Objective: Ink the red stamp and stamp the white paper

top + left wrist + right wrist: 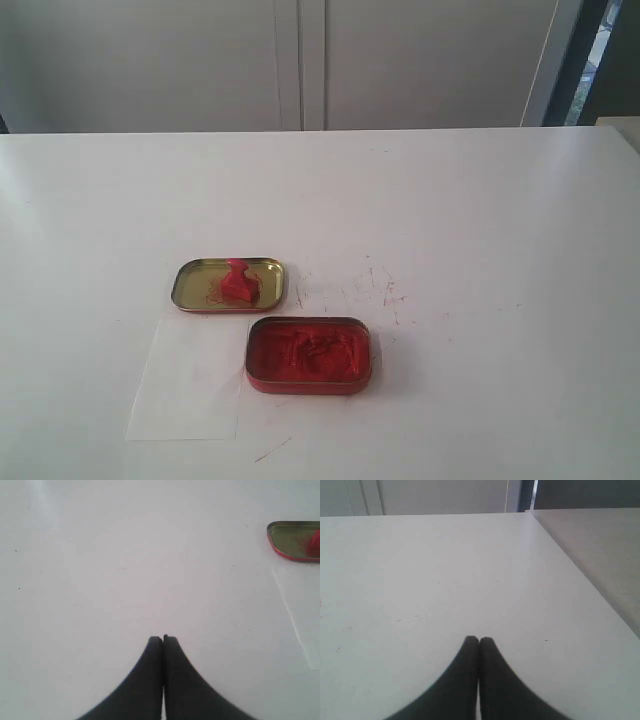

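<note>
The small red stamp (238, 279) stands knob-up inside the gold tin lid (195, 285); its edge also shows as the red stamp (315, 544) in the left wrist view. The open tin of red ink paste (309, 354) sits just in front of the lid. The thin white paper (188, 380) lies left of the ink tin, its corner under the tin's side; the white paper (300, 605) shows faintly in the left wrist view. My left gripper (163, 639) is shut and empty over bare table, apart from the lid. My right gripper (479, 640) is shut and empty, far from everything. Neither arm appears in the exterior view.
Red scribbles (385, 290) mark the white tabletop right of the lid, and a red streak (272, 450) lies near the front edge. In the right wrist view the table's edge (580, 575) runs diagonally, with a grey surface beyond. White cabinet doors (300, 60) stand behind the table.
</note>
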